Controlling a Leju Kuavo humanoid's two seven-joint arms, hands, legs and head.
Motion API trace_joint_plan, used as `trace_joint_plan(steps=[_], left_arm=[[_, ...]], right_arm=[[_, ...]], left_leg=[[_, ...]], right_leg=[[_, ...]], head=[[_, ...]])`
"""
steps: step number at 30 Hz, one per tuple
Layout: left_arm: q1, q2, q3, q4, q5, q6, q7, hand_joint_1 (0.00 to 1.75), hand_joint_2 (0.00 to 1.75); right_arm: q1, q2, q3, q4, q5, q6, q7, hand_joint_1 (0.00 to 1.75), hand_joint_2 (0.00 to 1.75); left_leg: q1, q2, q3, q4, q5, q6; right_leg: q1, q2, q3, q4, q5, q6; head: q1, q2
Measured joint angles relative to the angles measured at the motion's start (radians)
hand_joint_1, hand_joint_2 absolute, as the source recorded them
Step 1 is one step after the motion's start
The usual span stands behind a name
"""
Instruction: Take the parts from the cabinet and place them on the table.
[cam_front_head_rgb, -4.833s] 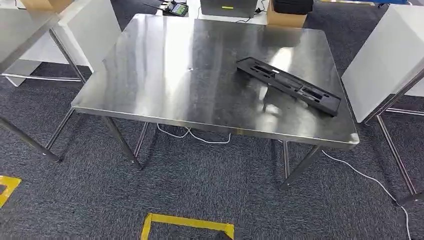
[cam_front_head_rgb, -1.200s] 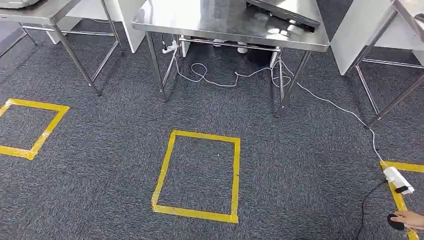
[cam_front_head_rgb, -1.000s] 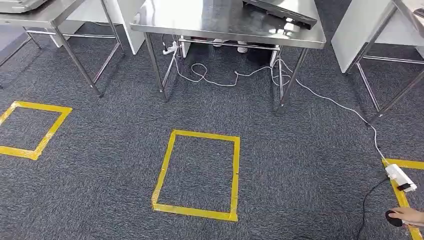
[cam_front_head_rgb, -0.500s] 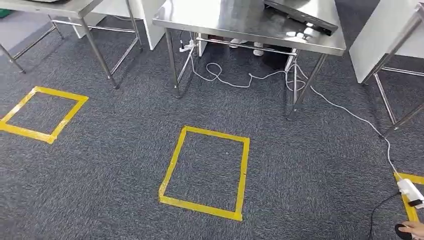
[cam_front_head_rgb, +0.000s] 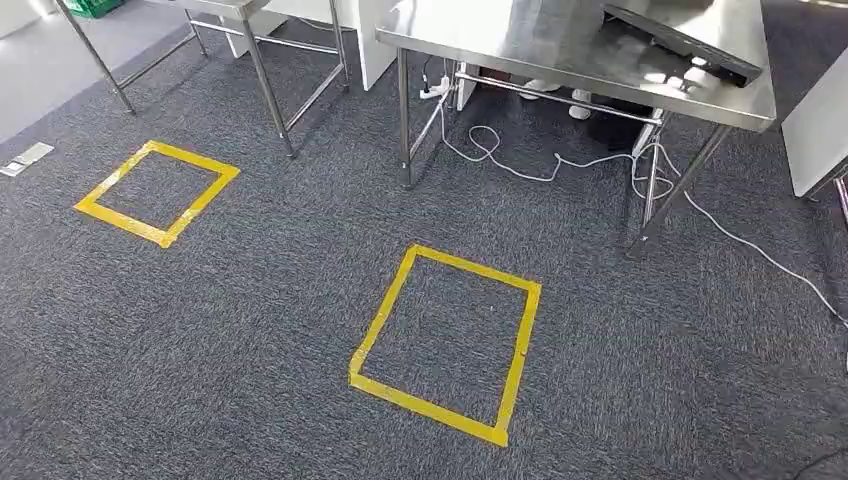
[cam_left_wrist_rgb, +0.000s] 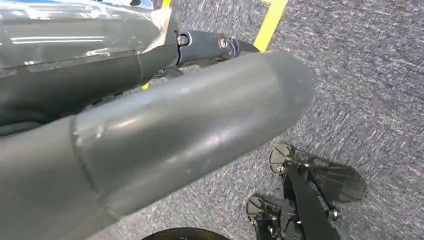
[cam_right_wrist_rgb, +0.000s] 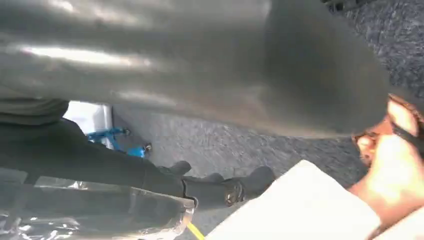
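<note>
We judge that one black part (cam_front_head_rgb: 682, 40) lies flat on the steel table (cam_front_head_rgb: 560, 55) as already delivered, well away from our hanging left hand (cam_left_wrist_rgb: 165, 135) and right hand (cam_right_wrist_rgb: 200, 65), whose fingers we cannot tell as apart or together.

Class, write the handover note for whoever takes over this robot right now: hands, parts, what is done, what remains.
Left hand and right hand: both hang over the carpet; whether either holds anything cannot be told.
One black part lies on the steel table, near its edge.
Done: that part seems delivered.
Left: probably fetch further parts from the cabinet. The head view looks down at a yellow tape square on the carpet.
</note>
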Motion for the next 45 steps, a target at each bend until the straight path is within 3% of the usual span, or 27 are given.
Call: trace_joint_plan(steps=[1, 3, 5, 7, 9, 10, 11, 12, 16, 17, 18, 20, 22, 23, 25, 26, 27, 31, 32, 33, 34, 36, 37, 39, 40, 42, 45], left_arm=[[0.001, 0.000, 0.000, 0.000, -0.002, 0.000, 0.000, 0.00, 0.00], [0.001, 0.000, -0.001, 0.000, -0.003, 0.000, -0.001, 0.00, 0.00], [0.001, 0.000, -0.003, 0.000, -0.005, -0.001, -0.001, 0.00, 0.00], [0.003, 0.000, -0.008, 0.000, -0.008, -0.002, -0.001, 0.00, 0.00], [0.003, 0.000, -0.010, 0.000, -0.009, -0.002, 0.000, 0.00, 0.00], [0.002, 0.001, -0.010, 0.000, -0.009, -0.002, 0.000, 0.00, 0.00], [0.001, 0.001, -0.010, 0.000, -0.009, -0.001, 0.002, 0.00, 0.00], [-0.004, 0.000, -0.010, 0.000, -0.010, -0.001, 0.003, 0.00, 0.00], [-0.002, 0.000, -0.011, 0.000, -0.011, 0.000, 0.005, 0.00, 0.00], [-0.002, 0.000, -0.011, 0.001, -0.011, 0.001, 0.005, 0.00, 0.00], [-0.004, 0.000, -0.011, 0.000, -0.011, 0.002, 0.006, 0.00, 0.00], [-0.007, 0.000, -0.011, 0.000, -0.011, 0.002, 0.006, 0.00, 0.00], [-0.005, 0.000, -0.011, 0.000, -0.011, 0.003, 0.008, 0.00, 0.00], [-0.004, 0.000, -0.011, 0.000, -0.011, 0.003, 0.008, 0.00, 0.00], [-0.003, 0.000, -0.011, 0.001, -0.011, 0.004, 0.009, 0.00, 0.00], [-0.004, -0.001, -0.011, 0.001, -0.011, 0.005, 0.009, 0.00, 0.00], [-0.005, 0.000, -0.011, 0.001, -0.011, 0.005, 0.009, 0.00, 0.00], [0.000, -0.001, -0.011, 0.001, -0.011, 0.008, 0.010, 0.00, 0.00], [0.001, -0.001, -0.012, 0.002, -0.011, 0.008, 0.011, 0.00, 0.00], [0.001, -0.001, -0.012, 0.002, -0.011, 0.008, 0.012, 0.00, 0.00], [-0.001, -0.001, -0.012, 0.002, -0.011, 0.008, 0.012, 0.00, 0.00], [-0.002, -0.002, -0.013, 0.002, -0.012, 0.007, 0.012, 0.00, 0.00], [-0.001, -0.002, -0.013, 0.002, -0.013, 0.008, 0.012, 0.00, 0.00], [0.001, -0.002, -0.013, 0.003, -0.012, 0.008, 0.012, 0.00, 0.00], [0.001, -0.002, -0.013, 0.003, -0.012, 0.008, 0.012, 0.00, 0.00], [-0.003, -0.002, -0.013, 0.003, -0.013, 0.008, 0.012, 0.00, 0.00], [-0.007, -0.002, -0.013, 0.003, -0.014, 0.008, 0.013, 0.00, 0.00]], right_arm=[[0.000, 0.002, -0.001, 0.000, -0.001, -0.001, 0.000, 0.00, 0.00], [0.001, 0.002, -0.001, 0.000, -0.001, -0.002, 0.000, 0.00, 0.00], [0.005, 0.002, -0.001, 0.000, -0.001, -0.002, 0.000, 0.00, 0.00], [0.007, 0.001, -0.001, 0.000, -0.002, -0.001, 0.003, 0.00, 0.00], [0.005, 0.002, -0.002, 0.001, -0.002, 0.002, 0.004, 0.00, 0.00], [0.002, 0.003, -0.002, 0.001, -0.002, 0.003, 0.005, 0.00, 0.00], [-0.001, 0.003, -0.001, 0.000, -0.001, 0.004, 0.008, 0.00, 0.00], [0.001, 0.003, -0.002, 0.001, -0.001, 0.005, 0.012, 0.00, 0.00], [-0.012, 0.001, -0.001, 0.000, 0.010, 0.010, 0.032, 0.00, 0.00], [-0.012, 0.001, -0.001, 0.000, 0.012, 0.012, 0.036, 0.00, 0.00], [-0.009, 0.001, -0.001, 0.000, 0.014, 0.012, 0.037, 0.00, 0.00], [-0.005, 0.002, -0.001, 0.001, 0.020, 0.014, 0.042, 0.00, 0.00], [-0.005, 0.001, -0.001, 0.001, 0.024, 0.015, 0.045, 0.00, 0.00], [-0.005, 0.001, -0.001, 0.001, 0.025, 0.017, 0.047, 0.00, 0.00], [-0.005, 0.000, -0.001, 0.001, 0.027, 0.020, 0.052, 0.00, 0.00], [-0.005, -0.001, -0.001, 0.001, 0.029, 0.023, 0.055, 0.00, 0.00], [-0.005, -0.001, -0.001, 0.002, 0.029, 0.023, 0.058, 0.00, 0.00], [-0.014, -0.001, -0.001, 0.002, 0.032, 0.023, 0.060, 0.00, 0.00], [-0.014, -0.001, -0.001, 0.002, 0.033, 0.023, 0.063, 0.00, 0.00], [-0.012, 0.000, -0.001, 0.002, 0.033, 0.024, 0.066, 0.00, 0.00], [-0.010, 0.000, -0.001, 0.002, 0.034, 0.024, 0.068, 0.00, 0.00], [-0.008, 0.000, -0.001, 0.002, 0.034, 0.024, 0.071, 0.00, 0.00], [-0.007, -0.001, -0.001, 0.002, 0.034, 0.024, 0.071, 0.00, 0.00], [-0.008, 0.000, -0.001, 0.002, 0.034, 0.024, 0.071, 0.00, 0.00], [-0.009, 0.000, -0.001, 0.002, 0.034, 0.024, 0.071, 0.00, 0.00], [-0.012, 0.000, -0.001, 0.002, 0.035, 0.025, 0.072, 0.00, 0.00], [-0.012, 0.000, 0.000, 0.002, 0.039, 0.025, 0.077, 0.00, 0.00]], left_leg=[[0.003, 0.000, -0.004, 0.008, -0.001, -0.004], [0.001, 0.075, -0.048, 0.098, -0.077, -0.006], [0.003, 0.093, -0.120, 0.265, -0.162, -0.015], [0.008, 0.099, -0.139, 0.330, -0.172, -0.020], [0.013, 0.114, -0.074, 0.222, -0.113, -0.023], [0.015, 0.135, -0.014, 0.119, -0.075, -0.024], [0.016, 0.182, 0.034, 0.042, -0.057, -0.022], [0.010, 0.186, 0.042, 0.020, -0.059, -0.017], [0.000, 0.143, 0.031, 0.011, -0.043, 0.015], [0.002, 0.137, 0.032, 0.004, -0.038, 0.023], [0.004, 0.128, 0.028, 0.002, -0.032, 0.032], [0.002, 0.104, 0.018, 0.002, -0.028, 0.037], [0.001, 0.077, 0.013, 0.003, -0.024, 0.038], [0.001, 0.063, 0.013, 0.003, -0.023, 0.036], [0.003, 0.036, 0.014, 0.004, -0.019, 0.030], [0.004, 0.024, 0.013, 0.005, -0.017, 0.026], [-0.003, 0.014, 0.009, 0.011, -0.017, 0.019], [0.003, -0.019, 0.000, 0.003, -0.006, -0.006], [0.008, 0.011, -0.006, 0.020, -0.016, -0.006], [0.003, 0.065, -0.023, 0.056, -0.049, -0.007], [0.004, 0.089, -0.054, 0.126, -0.096, -0.011], [0.007, 0.097, -0.128, 0.293, -0.174, -0.018], [0.008, 0.100, -0.148, 0.340, -0.184, -0.020], [0.010, 0.107, -0.112, 0.283, -0.140, -0.021], [0.010, 0.117, -0.056, 0.187, -0.097, -0.021], [0.008, 0.194, 0.038, 0.025, -0.061, -0.016], [0.002, 0.168, 0.031, 0.024, -0.057, -0.003]], right_leg=[[-0.023, -0.015, 0.001, -0.011, 0.010, -0.014], [-0.020, -0.041, 0.000, -0.010, 0.015, -0.035], [-0.012, -0.070, -0.003, -0.009, 0.015, -0.036], [-0.009, -0.097, -0.011, -0.009, 0.015, -0.035], [-0.010, -0.120, -0.010, -0.007, 0.013, -0.035], [-0.010, -0.130, -0.008, -0.006, 0.011, -0.031], [-0.005, -0.138, 0.003, -0.002, 0.007, -0.026], [0.008, -0.145, -0.010, 0.009, 0.001, -0.017], [0.010, -0.171, 0.003, 0.005, 0.000, 0.005], [0.000, -0.123, -0.010, 0.021, -0.014, 0.009], [-0.003, -0.084, -0.032, 0.071, -0.047, 0.000], [-0.007, -0.060, -0.109, 0.231, -0.117, -0.011], [-0.008, -0.054, -0.156, 0.326, -0.138, -0.001], [-0.009, -0.053, -0.143, 0.300, -0.119, 0.009], [-0.013, -0.041, -0.068, 0.145, -0.046, 0.029], [-0.020, -0.005, -0.025, 0.051, -0.012, 0.035], [-0.019, 0.028, -0.017, 0.009, -0.004, 0.030], [-0.011, -0.013, -0.009, 0.008, 0.008, -0.003], [-0.027, -0.026, -0.009, 0.002, 0.015, -0.013], [-0.022, -0.035, -0.011, 0.002, 0.017, -0.026], [-0.017, -0.049, -0.012, 0.002, 0.016, -0.033], [-0.009, -0.079, -0.016, 0.002, 0.015, -0.034], [-0.007, -0.093, -0.019, 0.002, 0.015, -0.035], [-0.006, -0.117, -0.022, 0.003, 0.013, -0.036], [-0.006, -0.129, -0.019, 0.003, 0.010, -0.037], [0.003, -0.144, -0.010, 0.005, 0.003, -0.027], [0.011, -0.161, -0.010, 0.008, -0.002, -0.016]], head=[[0.000, 0.000], [-0.007, 0.000], [-0.006, 0.000], [-0.005, 0.000], [-0.006, 0.000], [-0.006, 0.000], [-0.006, 0.000], [-0.009, 0.000], [0.000, 0.000], [0.003, 0.000], [0.002, 0.000], [0.003, 0.000], [0.003, 0.000], [0.003, 0.000], [0.004, 0.000], [0.005, 0.000], [0.007, 0.000], [0.005, 0.000], [0.004, 0.000], [0.001, 0.000], [-0.003, 0.000], [-0.001, 0.000], [-0.002, 0.000], [-0.002, 0.000], [-0.002, 0.000], [-0.003, 0.000], [0.007, 0.000]])
